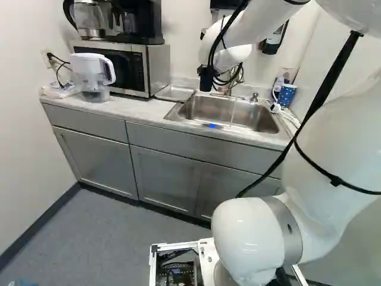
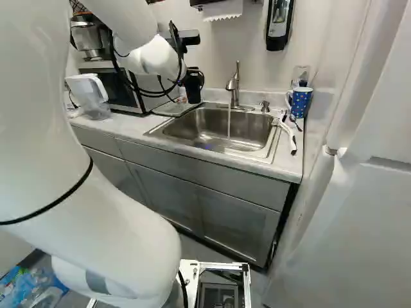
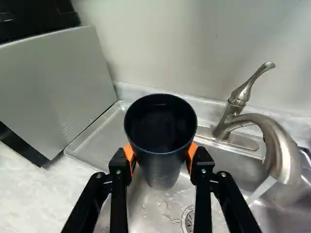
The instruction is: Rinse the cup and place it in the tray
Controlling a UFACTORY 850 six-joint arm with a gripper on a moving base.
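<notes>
Wrist view: the tool [image 2: 194, 74], part open, squeezes the black cup [image 3: 163, 170] between both orange pads [image 3: 129, 153]. The tray's [image 3: 99, 138] edge is at ten o'clock, the tap [image 3: 273, 132] at two, with room between.

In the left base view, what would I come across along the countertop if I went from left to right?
White water pitcher → metal tray → sink → blue patterned mug. The microwave is left out because the pitcher overlaps it.
</notes>
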